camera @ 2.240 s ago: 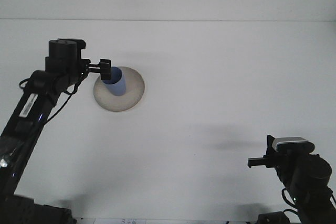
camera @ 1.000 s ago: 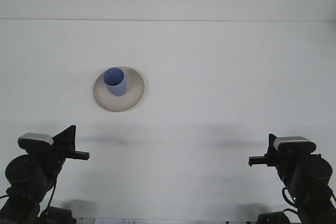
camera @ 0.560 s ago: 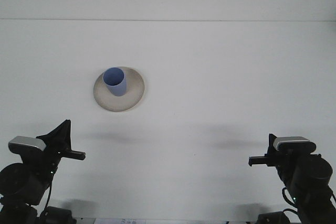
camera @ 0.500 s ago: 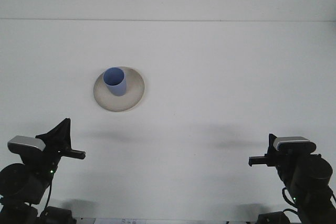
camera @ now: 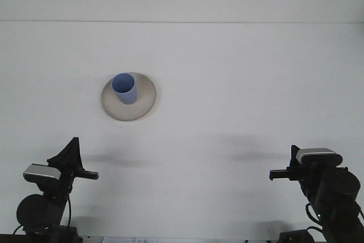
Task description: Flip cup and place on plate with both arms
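A light blue cup (camera: 124, 88) stands upright, mouth up, on the left part of a beige round plate (camera: 143, 105) left of the table's middle. My left gripper (camera: 91, 175) is pulled back to the near left corner, far from the plate, holding nothing. My right gripper (camera: 274, 176) rests at the near right corner, also holding nothing. Both point inward and appear side-on.
The white table (camera: 239, 83) stretches back to a white wall, its far edge running across the top of the view. Faint shadows of the arms lie on the table in front of each gripper.
My left arm has let go of the cup on the plate and pulled back to the near left corner, shifting slightly right in the last half second. The right arm has stayed still.
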`<action>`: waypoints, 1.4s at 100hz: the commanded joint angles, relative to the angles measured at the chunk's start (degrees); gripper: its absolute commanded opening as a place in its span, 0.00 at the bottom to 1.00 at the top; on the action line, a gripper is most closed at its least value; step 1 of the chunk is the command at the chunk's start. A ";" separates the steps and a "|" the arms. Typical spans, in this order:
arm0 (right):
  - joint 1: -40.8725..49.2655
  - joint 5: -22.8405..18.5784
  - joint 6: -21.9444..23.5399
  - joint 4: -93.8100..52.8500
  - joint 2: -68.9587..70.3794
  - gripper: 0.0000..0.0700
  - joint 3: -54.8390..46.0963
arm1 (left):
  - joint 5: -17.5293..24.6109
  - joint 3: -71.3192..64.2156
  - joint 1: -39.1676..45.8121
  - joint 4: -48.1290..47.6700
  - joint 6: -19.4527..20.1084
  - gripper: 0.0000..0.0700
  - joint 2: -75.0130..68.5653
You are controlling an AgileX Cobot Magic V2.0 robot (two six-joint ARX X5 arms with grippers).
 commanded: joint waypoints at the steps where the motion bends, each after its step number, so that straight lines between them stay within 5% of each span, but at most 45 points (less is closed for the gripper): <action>1: 0.09 0.11 0.74 0.59 0.07 0.00 0.72 | -0.04 -1.99 0.15 0.57 0.72 0.02 -1.99; 38: 0.09 0.11 0.74 0.61 0.07 0.00 0.74 | -0.02 -12.76 0.57 9.25 -0.24 0.02 -5.18; 140: 0.09 0.04 0.74 1.09 0.07 0.00 0.52 | 0.02 -12.76 0.57 8.17 -2.16 0.02 -5.16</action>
